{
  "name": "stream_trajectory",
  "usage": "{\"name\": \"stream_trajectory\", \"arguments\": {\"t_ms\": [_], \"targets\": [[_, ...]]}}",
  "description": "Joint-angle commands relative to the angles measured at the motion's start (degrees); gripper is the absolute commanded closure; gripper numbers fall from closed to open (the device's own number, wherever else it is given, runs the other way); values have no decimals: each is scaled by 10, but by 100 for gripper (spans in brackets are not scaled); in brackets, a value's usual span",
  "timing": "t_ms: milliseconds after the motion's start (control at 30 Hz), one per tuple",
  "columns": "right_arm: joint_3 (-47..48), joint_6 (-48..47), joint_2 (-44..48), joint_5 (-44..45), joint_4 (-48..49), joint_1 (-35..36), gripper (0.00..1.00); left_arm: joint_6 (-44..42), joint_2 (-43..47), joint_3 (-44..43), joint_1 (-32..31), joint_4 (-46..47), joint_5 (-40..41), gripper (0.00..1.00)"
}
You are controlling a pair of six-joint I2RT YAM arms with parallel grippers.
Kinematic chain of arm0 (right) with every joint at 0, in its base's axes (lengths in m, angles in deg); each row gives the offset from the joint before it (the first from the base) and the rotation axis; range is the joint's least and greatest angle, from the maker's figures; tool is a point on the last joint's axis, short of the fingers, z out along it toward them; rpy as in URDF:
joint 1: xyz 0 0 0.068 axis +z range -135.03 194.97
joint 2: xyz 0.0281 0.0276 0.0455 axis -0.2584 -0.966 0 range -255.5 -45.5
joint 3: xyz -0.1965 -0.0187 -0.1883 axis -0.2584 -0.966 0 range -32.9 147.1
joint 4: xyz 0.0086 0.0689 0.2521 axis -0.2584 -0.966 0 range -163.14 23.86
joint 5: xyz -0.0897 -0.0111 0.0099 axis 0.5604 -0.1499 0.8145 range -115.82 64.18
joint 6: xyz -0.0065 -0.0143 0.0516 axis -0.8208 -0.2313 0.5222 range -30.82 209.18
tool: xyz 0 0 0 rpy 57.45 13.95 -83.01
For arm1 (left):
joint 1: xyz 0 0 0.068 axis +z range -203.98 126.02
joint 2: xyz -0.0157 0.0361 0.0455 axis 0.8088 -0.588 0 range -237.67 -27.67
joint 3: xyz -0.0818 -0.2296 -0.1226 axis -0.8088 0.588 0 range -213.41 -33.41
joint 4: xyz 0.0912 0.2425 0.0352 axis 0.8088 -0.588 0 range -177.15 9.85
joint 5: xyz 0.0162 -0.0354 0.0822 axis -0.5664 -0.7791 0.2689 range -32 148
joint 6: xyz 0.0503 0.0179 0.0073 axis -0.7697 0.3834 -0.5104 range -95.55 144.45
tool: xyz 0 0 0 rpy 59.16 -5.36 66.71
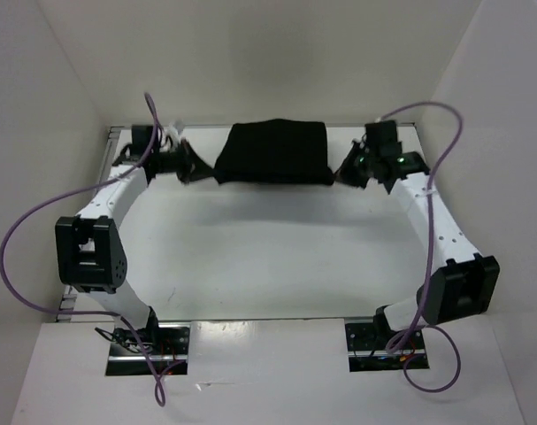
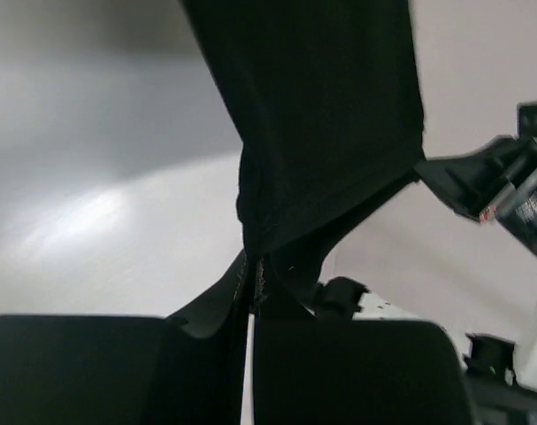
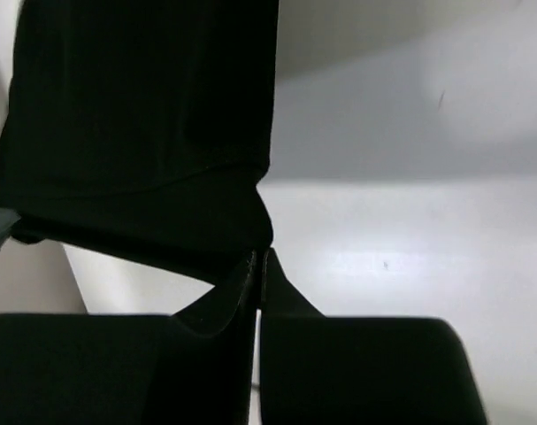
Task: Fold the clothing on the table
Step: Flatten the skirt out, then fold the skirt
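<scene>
The left gripper [image 1: 200,168] and right gripper [image 1: 343,170] each pinch a side edge of the clothing [image 1: 272,152], which spans between them; the bench [image 1: 268,257] spreads wide behind both.

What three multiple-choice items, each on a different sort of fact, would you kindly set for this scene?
1. Where is the clothing?
A. At the far end of the table, between the two grippers
B. Beside the arm bases
C. At the table's left side, beyond the left arm

2. What colour is the clothing?
A. White
B. Black
C. Red

3. What state is the left gripper in?
A. Open, away from the clothing
B. Shut on nothing
C. Shut on the clothing

Answers:
1 A: the top view shows it at the far end, with the left gripper and the right gripper at its sides.
2 B: it is plain black against the white table.
3 C: the left wrist view shows fabric pinched between the closed fingers.
</scene>
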Motion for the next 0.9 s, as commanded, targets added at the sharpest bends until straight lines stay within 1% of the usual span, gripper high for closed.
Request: {"name": "stream_trajectory", "arguments": {"t_ms": [0, 33, 67, 133, 167, 233, 300, 367, 433, 533, 667, 700, 833, 867], "targets": [[-175, 54, 30, 1, 32, 42, 100, -23, 9, 162, 27, 25, 63, 100], [-210, 74, 42, -4, 32, 57, 100, -23, 15, 232, 20, 30, 63, 100], [-268, 94, 66, -10, 37, 72, 100, -23, 20, 259, 13, 30, 72, 100], [-312, 150, 93, -10, 29, 117, 100, -23, 35, 302, -11, 30, 79, 100], [-345, 168, 106, -17, 24, 131, 100, -23, 40, 337, -18, 23, 79, 100], [-371, 214, 146, -27, 4, 162, 100, -29, 63, 367, -35, 8, 85, 100], [-393, 237, 190, -33, -15, 177, 100, -29, 94, 402, -43, -13, 85, 100], [-399, 252, 218, -26, -48, 177, 100, -29, 126, 417, -51, -28, 85, 100], [-399, 252, 245, -11, -76, 177, 100, -29, 140, 422, -57, -39, 90, 100], [-376, 252, 240, 7, -81, 177, 100, -29, 125, 394, -68, -46, 90, 100], [-350, 204, 193, 34, -81, 128, 100, -29, 54, 305, -73, -46, 90, 100], [-342, 194, 184, 40, -76, 117, 100, -29, 43, 264, -73, -46, 98, 100], [-280, 149, 147, 59, -71, 68, 100, -16, -4, 183, -73, -41, 103, 100], [-270, 139, 127, 67, -71, 59, 100, -16, -18, 172, -73, -35, 103, 100]]}}
